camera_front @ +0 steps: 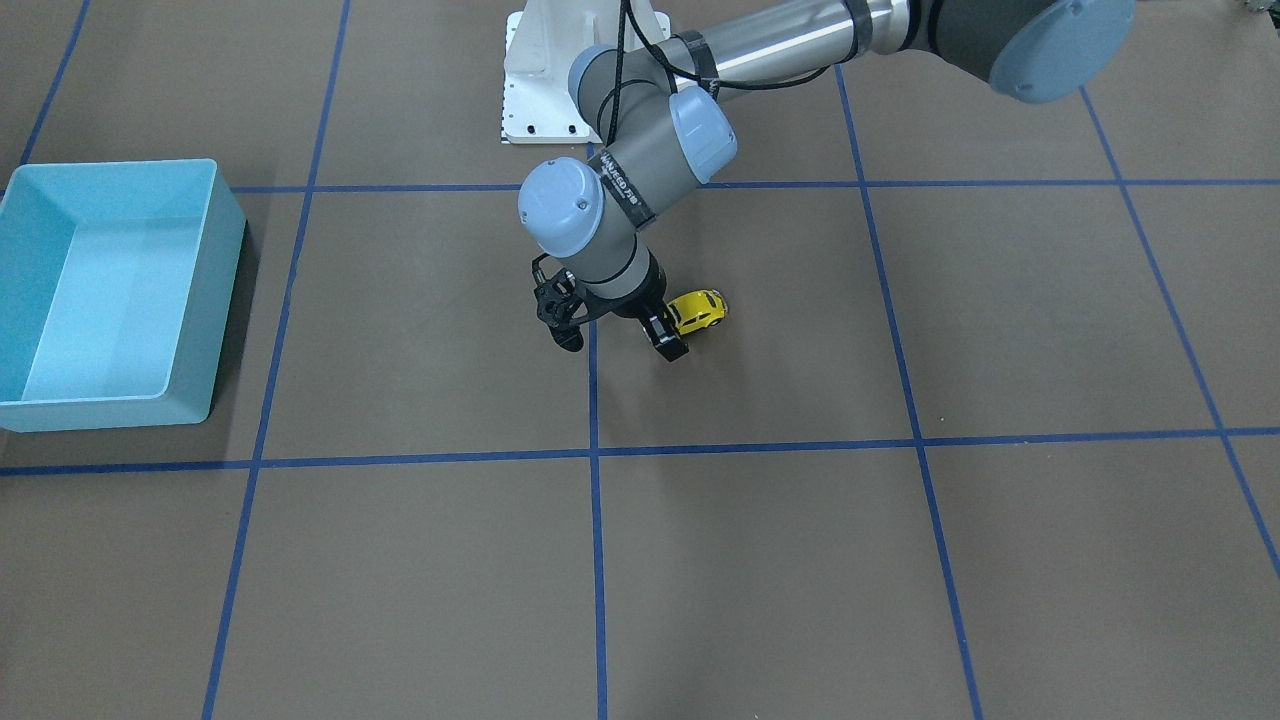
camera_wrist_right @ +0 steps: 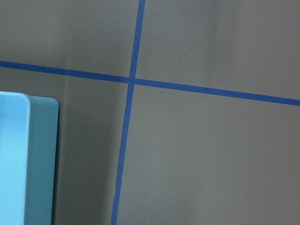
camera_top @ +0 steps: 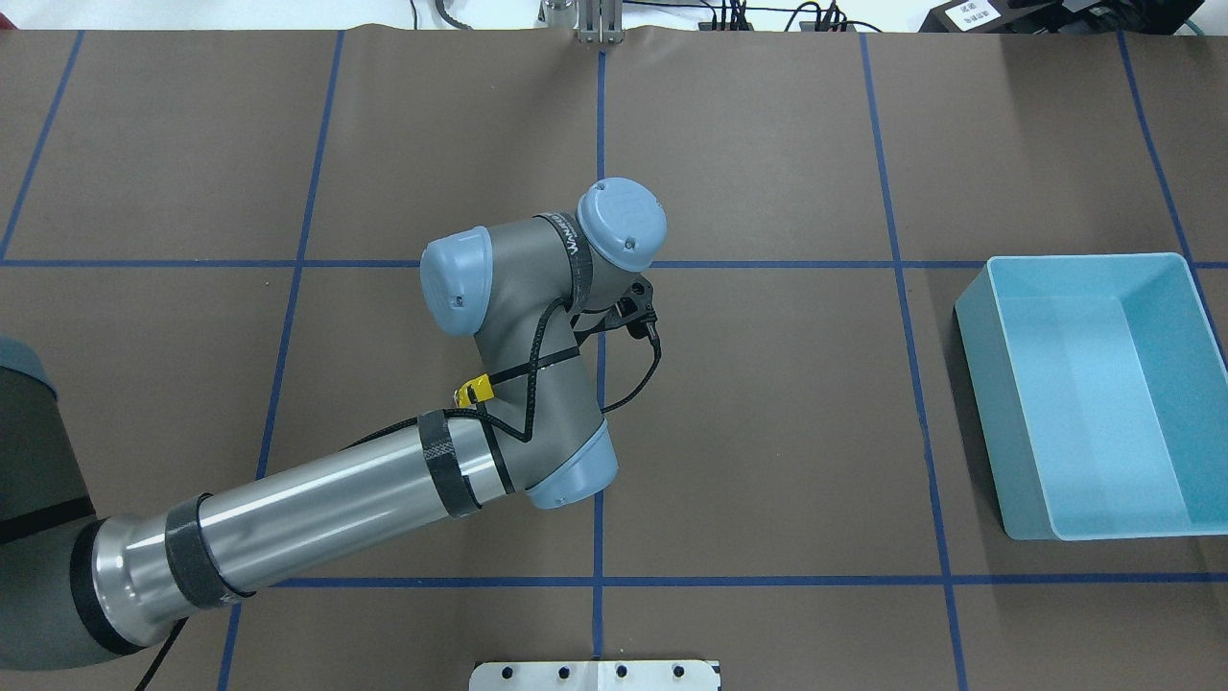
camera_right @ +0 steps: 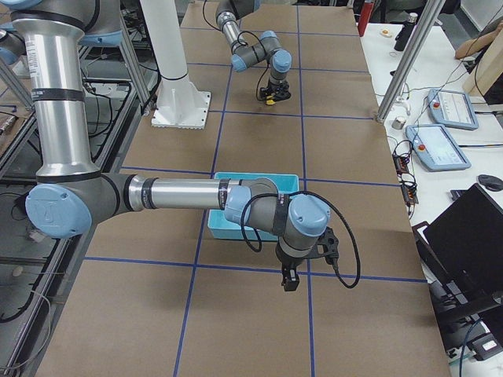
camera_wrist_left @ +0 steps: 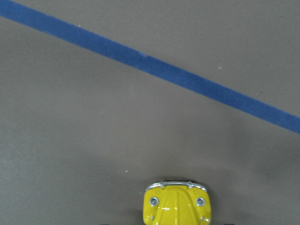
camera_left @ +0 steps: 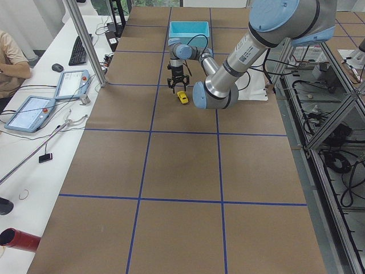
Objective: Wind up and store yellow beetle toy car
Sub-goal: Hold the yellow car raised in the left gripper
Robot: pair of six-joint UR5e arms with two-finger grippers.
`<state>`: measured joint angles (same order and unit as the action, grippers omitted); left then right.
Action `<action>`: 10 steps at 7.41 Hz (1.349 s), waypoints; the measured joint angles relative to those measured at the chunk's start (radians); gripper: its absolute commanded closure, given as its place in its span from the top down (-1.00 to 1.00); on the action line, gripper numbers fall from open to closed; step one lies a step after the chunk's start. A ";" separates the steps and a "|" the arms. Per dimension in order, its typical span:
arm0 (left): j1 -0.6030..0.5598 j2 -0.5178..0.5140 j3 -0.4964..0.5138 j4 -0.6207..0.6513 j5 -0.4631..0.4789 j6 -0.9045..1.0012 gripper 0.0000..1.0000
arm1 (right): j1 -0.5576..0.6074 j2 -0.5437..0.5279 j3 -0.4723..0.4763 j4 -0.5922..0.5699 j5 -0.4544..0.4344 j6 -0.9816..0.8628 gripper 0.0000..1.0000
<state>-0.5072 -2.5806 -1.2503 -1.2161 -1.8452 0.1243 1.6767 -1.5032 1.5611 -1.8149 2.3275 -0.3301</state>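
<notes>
The yellow beetle toy car [camera_front: 698, 310] stands on the brown table near its middle. My left gripper [camera_front: 618, 342] is open and empty. It hangs low over the table with one finger [camera_front: 668, 340] right beside the car. The left wrist view shows the car's front [camera_wrist_left: 176, 204] at the bottom edge, without my fingers. A bit of the car shows past the arm in the overhead view [camera_top: 475, 389]. My right gripper [camera_right: 289, 279] shows only in the exterior right view, near the light blue bin [camera_right: 259, 179]; I cannot tell if it is open or shut.
The light blue bin [camera_front: 215, 300] is open-topped with nothing in it and stands at the table's end on my right [camera_top: 979, 403]; its corner shows in the right wrist view [camera_wrist_right: 42, 159]. Blue tape lines [camera_front: 594, 560] grid the table. The white arm base [camera_front: 535, 90] is behind the car.
</notes>
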 measured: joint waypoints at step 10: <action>0.014 0.002 0.021 -0.028 -0.025 -0.010 -0.38 | 0.000 0.000 0.008 0.000 -0.013 -0.001 1.00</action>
<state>-0.4930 -2.5786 -1.2289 -1.2439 -1.8701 0.1147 1.6766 -1.5033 1.5689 -1.8147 2.3148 -0.3313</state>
